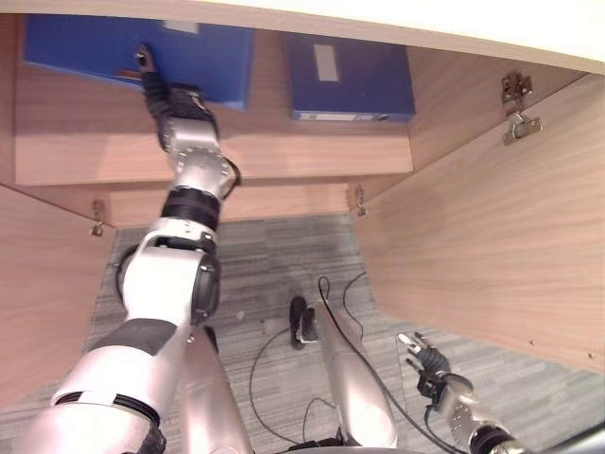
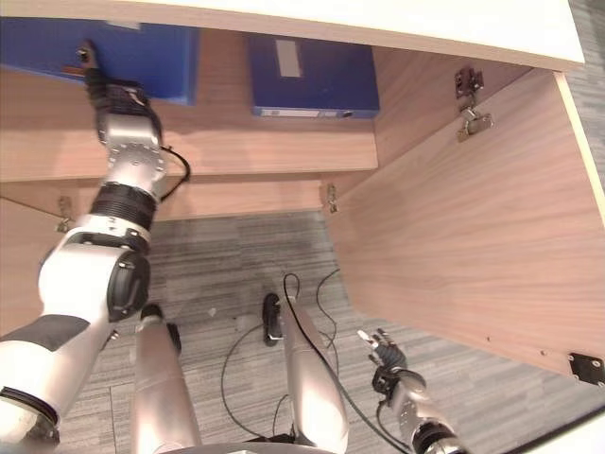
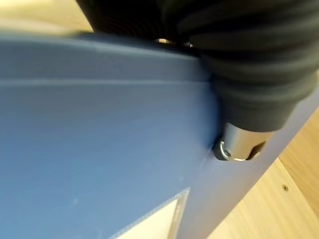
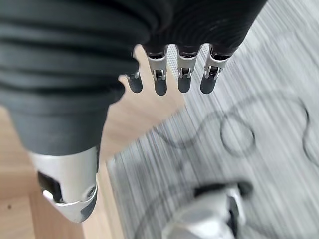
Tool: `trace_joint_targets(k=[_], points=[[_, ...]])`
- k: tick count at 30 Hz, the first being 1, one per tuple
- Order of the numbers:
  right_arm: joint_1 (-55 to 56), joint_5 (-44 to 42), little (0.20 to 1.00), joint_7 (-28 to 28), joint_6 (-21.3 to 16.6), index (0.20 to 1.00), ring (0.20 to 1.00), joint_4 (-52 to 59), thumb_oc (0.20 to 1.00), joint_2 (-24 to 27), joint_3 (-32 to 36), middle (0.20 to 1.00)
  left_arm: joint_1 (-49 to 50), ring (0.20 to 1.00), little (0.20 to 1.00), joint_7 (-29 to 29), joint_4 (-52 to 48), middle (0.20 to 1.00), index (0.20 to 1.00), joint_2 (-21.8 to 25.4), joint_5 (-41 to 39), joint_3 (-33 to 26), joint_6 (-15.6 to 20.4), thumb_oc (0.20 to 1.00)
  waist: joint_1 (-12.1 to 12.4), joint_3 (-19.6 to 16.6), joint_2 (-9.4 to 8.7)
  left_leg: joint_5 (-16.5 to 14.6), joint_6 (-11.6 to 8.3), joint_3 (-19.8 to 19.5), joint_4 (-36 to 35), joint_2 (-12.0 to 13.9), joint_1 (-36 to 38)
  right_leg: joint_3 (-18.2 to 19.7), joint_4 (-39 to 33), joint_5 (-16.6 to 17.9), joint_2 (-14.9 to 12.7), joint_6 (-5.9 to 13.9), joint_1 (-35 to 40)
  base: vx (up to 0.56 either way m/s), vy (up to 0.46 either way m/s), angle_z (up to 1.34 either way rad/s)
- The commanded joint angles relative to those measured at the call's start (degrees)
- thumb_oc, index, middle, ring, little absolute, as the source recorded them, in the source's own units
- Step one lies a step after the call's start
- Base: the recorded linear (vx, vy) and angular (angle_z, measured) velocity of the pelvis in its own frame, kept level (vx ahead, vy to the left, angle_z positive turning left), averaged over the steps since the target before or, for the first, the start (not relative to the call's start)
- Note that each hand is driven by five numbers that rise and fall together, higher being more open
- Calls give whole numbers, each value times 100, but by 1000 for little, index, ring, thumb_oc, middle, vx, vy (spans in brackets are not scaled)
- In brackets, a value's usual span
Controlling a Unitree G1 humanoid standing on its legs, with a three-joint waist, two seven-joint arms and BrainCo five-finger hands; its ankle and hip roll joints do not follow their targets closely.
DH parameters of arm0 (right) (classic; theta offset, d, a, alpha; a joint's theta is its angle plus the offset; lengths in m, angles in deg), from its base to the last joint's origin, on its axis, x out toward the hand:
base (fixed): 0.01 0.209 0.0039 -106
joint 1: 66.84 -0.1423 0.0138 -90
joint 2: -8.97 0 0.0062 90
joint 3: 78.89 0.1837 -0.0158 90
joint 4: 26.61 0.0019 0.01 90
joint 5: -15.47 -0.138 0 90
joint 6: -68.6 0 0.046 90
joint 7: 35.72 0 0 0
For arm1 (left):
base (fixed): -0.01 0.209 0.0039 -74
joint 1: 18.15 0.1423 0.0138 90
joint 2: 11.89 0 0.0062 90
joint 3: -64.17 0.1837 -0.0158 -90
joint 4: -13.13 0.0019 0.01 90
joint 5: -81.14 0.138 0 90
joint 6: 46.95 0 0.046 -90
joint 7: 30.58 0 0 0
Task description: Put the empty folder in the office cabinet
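Folder [image 1: 142, 52], blue, is held tilted over the cabinet shelf [image 1: 284, 151] toward its left side, with the left hand [image 1: 175, 109] gripping its near edge. One dark-tipped finger stretches out over the cover, and in the left wrist view the thumb presses the blue edge as the hand holds the folder.

If the hand pulls away while it is clamped on the edge, the folder could be dragged back out over the shelf lip and drop to the floor. Pushing off-centre could swing it toward the second blue folder [image 1: 350, 80], which lies just beside it with a gap between them.

The cabinet [image 1: 492, 246] holds the second folder, doors open. The right hand [image 2: 388, 357] hangs low over the floor, fingers relaxed and straight, holding nothing.
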Motion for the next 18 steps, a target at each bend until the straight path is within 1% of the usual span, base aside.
trace_joint_targets(k=[1,2,3,4,5,7,9,10,12,15,16,17,18], points=[[65,167,1000,-179,-64,1000,1000,72,1000,283,49,1000,-578,200,200,-243,-289,200,200,678,228,216,248,200,122,471,34,656,144,44,-2278,548,1120,597,-462,-169,394,542,684,116,236,22],[46,200,1000,-158,-61,1000,1000,54,1000,245,28,1000,-626,200,200,-251,-260,200,200,701,193,207,290,200,123,471,-30,700,108,54,-2328,520,1161,637,-441,-203,396,576,662,161,241,-68],[37,195,1000,-151,-63,1000,1000,24,1000,204,40,1000,-671,200,200,-279,-249,200,200,703,175,219,286,200,138,471,-54,786,99,53,-2251,510,1097,665,-414,-200,368,603,637,77,73,-99],[42,205,1000,-132,-78,1000,1000,36,1000,162,34,1000,-698,200,200,-306,-225,200,200,718,156,240,285,200,129,469,-79,795,91,62,-2105,469,970,674,-429,-168,329,616,615,84,86,-98],[69,214,1000,-100,-82,1000,1000,48,1000,97,23,1000,-661,200,200,-326,-184,200,200,713,170,230,247,200,118,401,-80,752,98,66,-1992,419,863,702,-482,-113,287,650,604,122,123,-37],[133,304,1000,22,-23,1000,1000,38,1000,-104,-95,1000,-425,200,200,-411,-76,200,200,654,140,186,217,200,60,46,-43,571,133,82,-1778,301,603,780,-865,170,143,808,667,193,168,-2],[130,322,1000,27,-9,1000,1000,-6,1000,-172,-102,1000,-340,200,200,-450,-103,200,200,577,147,201,218,200,42,-103,-19,486,171,97,-1750,245,523,787,-1209,332,66,893,791,162,149,11],[110,363,1000,22,6,1000,1000,-56,1000,-213,-79,1000,-316,200,200,-458,-147,200,200,483,124,214,241,200,27,-173,-44,405,200,141,-1747,165,476,769,-1574,537,-10,1003,962,124,139,14],[83,433,1000,10,39,1000,1000,-105,1000,-244,-73,1000,-298,200,200,-476,-198,200,200,421,105,247,261,200,28,-211,-55,314,251,147,-1756,90,462,773,-1792,691,-57,1082,1052,94,142,10],[50,491,1000,-18,48,1000,1000,-183,1000,-285,-17,1000,-195,200,200,-529,-300,200,200,316,80,277,276,200,49,-256,-123,150,319,158,-1708,-35,463,762,-2183,920,-172,1207,1313,84,117,22],[50,494,1000,-17,47,1000,1000,-188,1000,-289,-13,1000,-188,200,200,-526,-309,200,200,311,81,282,278,200,52,-248,-125,140,327,158,-1700,-42,472,757,-2209,930,-178,1216,1339,79,119,22],[-7,485,1000,-89,24,1000,1000,-233,1000,-318,87,1000,-134,200,200,-535,-384,200,200,238,63,299,271,200,72,-224,-137,9,407,171,-1694,-164,551,764,-2170,1276,-263,1364,1394,49,108,14],[-18,425,1000,-119,5,1000,1000,-242,1000,-343,155,1000,-122,200,200,-559,-439,200,200,237,42,292,260,200,63,-188,-150,-75,450,173,-1705,-233,608,777,-2037,1636,-318,1462,1362,48,132,10]])
